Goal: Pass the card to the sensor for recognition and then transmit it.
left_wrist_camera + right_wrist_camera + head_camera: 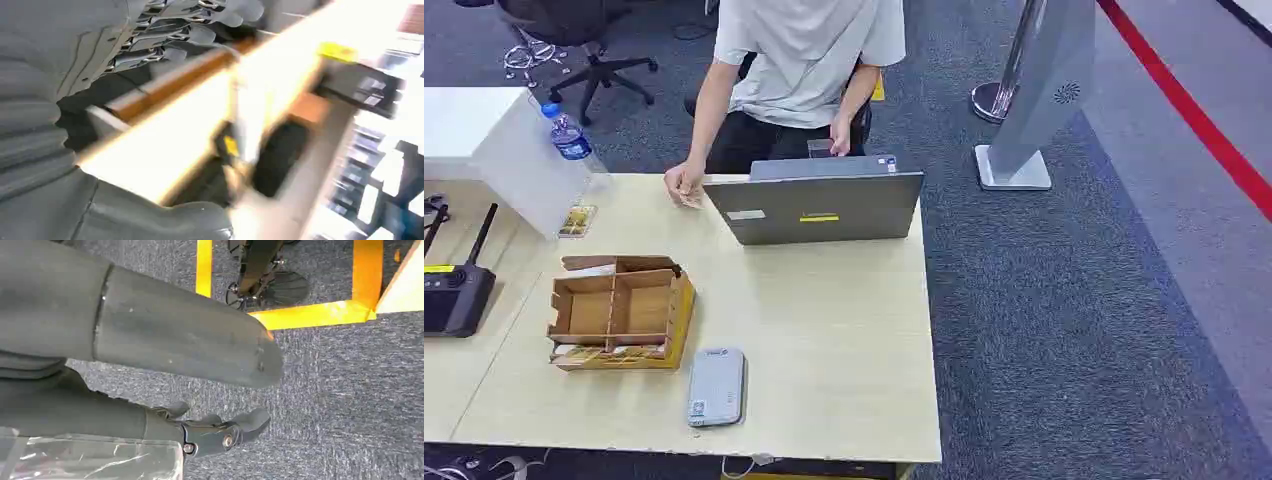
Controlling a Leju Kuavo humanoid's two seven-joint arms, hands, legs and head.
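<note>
My next step is to reach for a card in the brown cardboard divider box [621,312], lower left of the head frame, beside the grey flat sensor [716,386] on the pale wooden table [824,330]. My left hand [150,30] has fingers [200,35] spread, empty; my right hand [165,385] hangs over carpet, fingers [235,427] loosely curled, holding nothing.
</note>
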